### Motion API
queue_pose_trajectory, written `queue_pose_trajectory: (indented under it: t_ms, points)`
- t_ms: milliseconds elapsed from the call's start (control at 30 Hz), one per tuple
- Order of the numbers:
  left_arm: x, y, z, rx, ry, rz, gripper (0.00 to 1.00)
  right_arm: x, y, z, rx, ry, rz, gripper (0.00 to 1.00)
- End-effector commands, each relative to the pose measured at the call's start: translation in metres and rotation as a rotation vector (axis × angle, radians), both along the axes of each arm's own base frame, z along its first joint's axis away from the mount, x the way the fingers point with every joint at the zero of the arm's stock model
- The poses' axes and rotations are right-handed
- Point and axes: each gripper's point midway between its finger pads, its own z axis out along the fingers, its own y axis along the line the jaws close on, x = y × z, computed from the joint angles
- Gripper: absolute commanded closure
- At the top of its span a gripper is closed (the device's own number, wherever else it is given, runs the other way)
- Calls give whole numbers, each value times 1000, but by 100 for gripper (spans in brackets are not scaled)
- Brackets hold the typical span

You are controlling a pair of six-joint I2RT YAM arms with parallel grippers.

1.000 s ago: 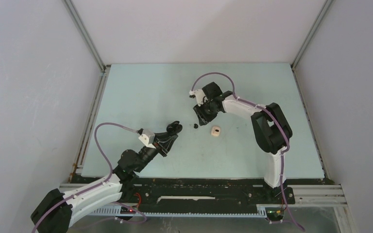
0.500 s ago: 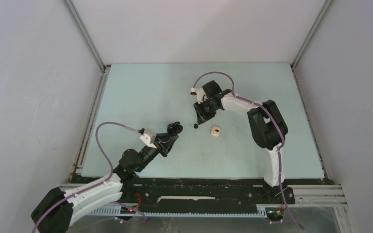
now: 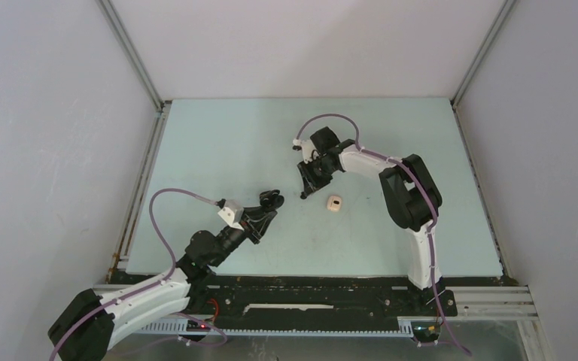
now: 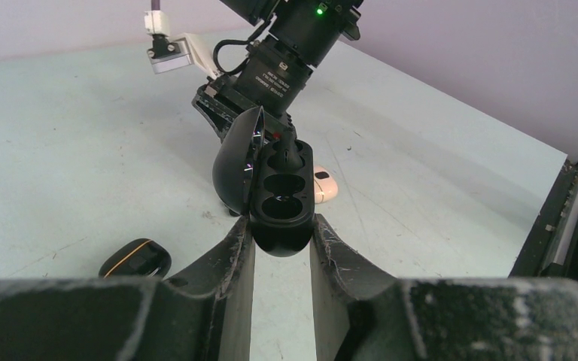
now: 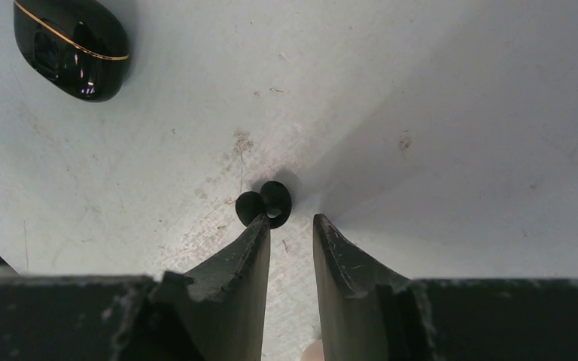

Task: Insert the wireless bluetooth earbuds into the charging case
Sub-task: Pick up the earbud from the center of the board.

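Over the last second the right arm has drawn in toward the centre of the top view, and we now find the right gripper [image 3: 305, 186] directly over the black earbud [image 5: 265, 204], which lay clear of it on the tabletop [image 3: 218, 135] a second ago. Its fingers [image 5: 248, 248] have narrowed to a slim gap with nothing in it. In the right wrist view the earbud lies on the tabletop just beyond the tips, slightly toward the left-hand finger of that frame. We judge the pick to be lined up but not yet made — the earbud sits off the middle of the gap, so closing now could nudge it aside rather than catch it.

The left gripper [image 4: 282, 232] has not moved: its fingers pinch the base of the open charging case [image 4: 280, 197], whose lid [image 4: 235, 162] is swung to the left of the frame. In the top view the case sits left of centre, near the earbud but apart from it.

Around them we note a closed black case with a gold line [image 5: 71, 47] at the upper left of the right wrist view, and a whitish-beige piece [image 3: 334, 203] just right of the right gripper — case or earbud, we cannot tell. Neither lies between the earbud and the charging case; we expect the raised lid to be the likeliest obstacle.
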Motion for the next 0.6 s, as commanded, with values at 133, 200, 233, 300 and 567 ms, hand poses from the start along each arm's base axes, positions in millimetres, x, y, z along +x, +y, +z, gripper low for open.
queue_pose_trajectory:
  t_ms: [133,200,233,300,567]
  points:
    - [0,-3,14,-21,-40,-20,100,8,13,6,17,-8,11,71]
    - [0,-4,14,-18,-38,-21,100,8,15,7,21,-4,15,71]
    - [0,-4,13,-17,-37,-22,100,9,16,8,24,-4,15,72]
    - [0,-5,13,-14,-34,-24,100,11,18,9,29,-4,18,72]
    - [1,-6,11,-7,-28,-29,100,10,29,10,60,15,41,74]
